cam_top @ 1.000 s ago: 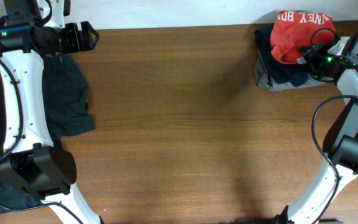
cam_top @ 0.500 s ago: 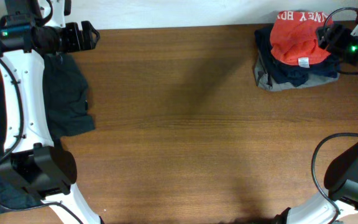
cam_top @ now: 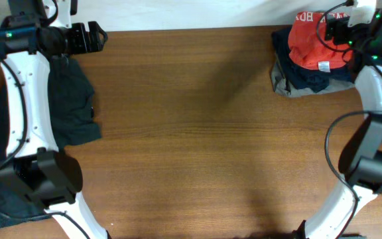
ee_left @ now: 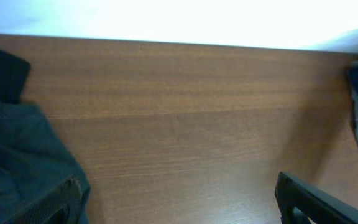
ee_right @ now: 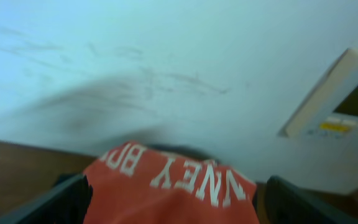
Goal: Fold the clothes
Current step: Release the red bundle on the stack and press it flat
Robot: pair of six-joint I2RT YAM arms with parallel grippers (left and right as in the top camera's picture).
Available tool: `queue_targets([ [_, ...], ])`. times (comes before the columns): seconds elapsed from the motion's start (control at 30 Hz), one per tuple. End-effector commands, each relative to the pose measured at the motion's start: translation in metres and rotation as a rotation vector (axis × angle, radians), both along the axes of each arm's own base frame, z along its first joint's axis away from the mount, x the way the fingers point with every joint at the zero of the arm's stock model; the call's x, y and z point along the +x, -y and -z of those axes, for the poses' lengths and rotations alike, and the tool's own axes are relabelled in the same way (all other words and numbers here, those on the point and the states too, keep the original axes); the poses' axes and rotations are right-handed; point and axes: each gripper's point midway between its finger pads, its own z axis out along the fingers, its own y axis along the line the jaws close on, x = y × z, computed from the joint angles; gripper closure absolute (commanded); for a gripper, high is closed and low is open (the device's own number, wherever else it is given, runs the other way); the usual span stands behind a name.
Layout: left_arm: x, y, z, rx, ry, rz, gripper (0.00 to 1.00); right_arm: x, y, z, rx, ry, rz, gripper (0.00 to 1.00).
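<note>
- Since 1 second ago the right gripper (cam_top: 329, 28) has climbed off the shirt (cam_top: 316, 45) and drawn back toward the far edge, and its jaws have spread. The shirt was bunched under it then and now lies flatter, with its white label (cam_top: 322, 65) showing.
- Nearest the robot, the table (cam_top: 197, 153) shows only wood across its middle, likely kept free as the folding space.
- Further out on the left, a dark garment (cam_top: 71, 99) lies spread beside the left arm (cam_top: 18, 99) and partly under it. It looks unfolded, so it is probably waiting its turn.
- At the far left corner, the left gripper (cam_top: 95, 38) hangs with its jaws wide and nothing between them, seemingly parked out of the way.
- At the far right corner, the shirt tops a stack of 3, with a navy piece (cam_top: 307, 76) under it and a grey one (cam_top: 280, 85) at the bottom. I take this for the finished pile.
- From the right wrist, both jaws stand wide on either side of the shirt's white lettering (ee_right: 185, 177) and grip nothing, which I read as a release.
- Beyond is the pale wall (ee_right: 135, 56), with a white box (ee_right: 334, 106) on it.
</note>
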Motion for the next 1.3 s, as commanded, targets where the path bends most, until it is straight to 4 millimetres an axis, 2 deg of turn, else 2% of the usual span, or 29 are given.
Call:
queue_targets([
  [0.0,0.011,0.002,0.027,0.005,-0.038,0.022,0.01,0.015,0.014,0.044,0.041,-0.007,0.052,0.08],
  [0.07,0.014,0.002,0.035,0.004,-0.047,0.022,0.01,0.019,0.017,0.070,0.061,-0.022,0.057,0.08],
  [0.17,0.017,0.001,0.043,0.002,-0.058,0.022,0.01,0.022,0.018,0.123,0.084,-0.087,0.061,0.06],
  [0.23,0.019,0.001,0.050,0.000,-0.070,0.022,0.01,0.019,0.023,0.166,0.137,-0.153,0.111,0.01],
  [0.3,0.020,0.001,0.056,-0.002,-0.081,0.022,0.01,0.011,0.030,0.204,0.187,-0.222,0.166,0.01],
  [0.37,0.020,0.001,0.060,-0.003,-0.090,0.022,0.01,0.003,0.031,0.233,0.229,-0.276,0.185,0.01],
  [0.47,0.021,0.001,0.063,-0.004,-0.093,0.023,0.01,-0.006,0.033,0.258,0.265,-0.332,0.195,0.01],
  [0.6,0.022,0.000,0.062,-0.002,-0.087,0.022,0.01,-0.010,0.033,0.259,0.284,-0.353,0.185,0.01],
  [0.7,0.022,-0.001,0.062,0.003,-0.088,0.018,0.01,-0.007,0.035,0.241,0.293,-0.339,0.169,0.01],
  [0.83,0.022,-0.002,0.063,0.010,-0.089,0.014,0.01,0.003,0.041,0.181,0.286,-0.277,0.152,0.01],
  [1.07,0.022,-0.005,0.063,0.018,-0.091,0.005,0.01,0.012,0.045,0.030,0.231,-0.127,0.139,0.01],
  [1.17,0.022,-0.005,0.063,0.018,-0.091,0.004,0.01,0.005,0.042,-0.035,0.205,-0.054,0.132,0.01],
  [1.27,0.022,-0.005,0.063,0.018,-0.091,0.004,0.01,-0.008,0.033,-0.088,0.186,-0.004,0.123,0.01],
])
